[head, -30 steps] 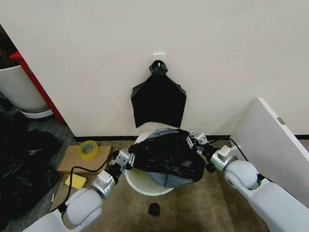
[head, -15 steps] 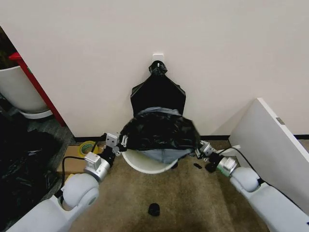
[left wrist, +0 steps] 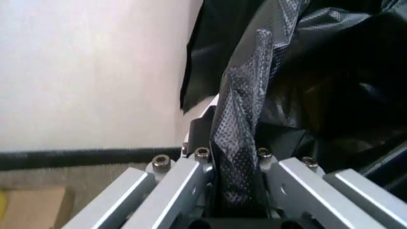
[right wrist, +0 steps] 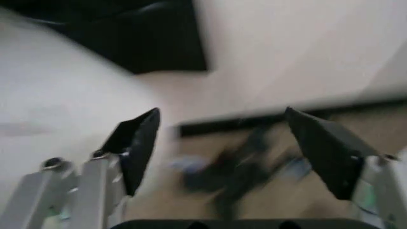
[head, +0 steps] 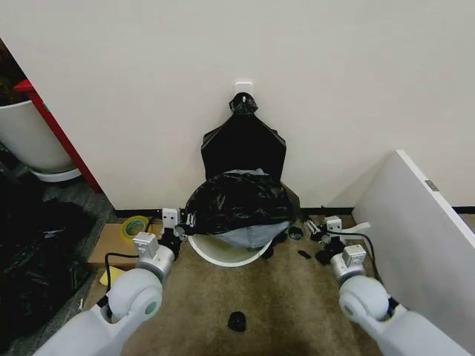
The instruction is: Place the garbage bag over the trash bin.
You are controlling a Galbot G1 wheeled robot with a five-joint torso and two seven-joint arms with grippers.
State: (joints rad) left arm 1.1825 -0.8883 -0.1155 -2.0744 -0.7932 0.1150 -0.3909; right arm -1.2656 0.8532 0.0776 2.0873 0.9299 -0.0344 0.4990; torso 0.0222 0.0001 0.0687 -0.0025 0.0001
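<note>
The trash bin [head: 226, 252] stands on the brown carpet [head: 289, 304] against the pale wall [head: 334, 89], and the garbage bag [head: 237, 202] lies draped over its far part, crinkled and glossy, leaving the near rim bare. The left gripper [head: 180, 220] sits at the bin's left side, just beside the rim, and its fingers are clamped on a gathered fold of the bag [left wrist: 245, 119], which runs straight up between them in the left wrist view. The right gripper [head: 320, 227] is on the bin's right, well above the floor and apart from the bag; its two dark fingertips [right wrist: 141, 143] stand wide apart with nothing between them. On the wall above the bin a flat black bundle [head: 243, 148] hangs from a white hook [head: 243, 90]. Small black scraps [head: 237, 321] lie on the carpet in front of the bin and beside the right gripper. To the left lie a roll of yellow tape [head: 135, 227] on a piece of cardboard [head: 111, 245], and a white panel [head: 415, 222] leans at the right.
</note>
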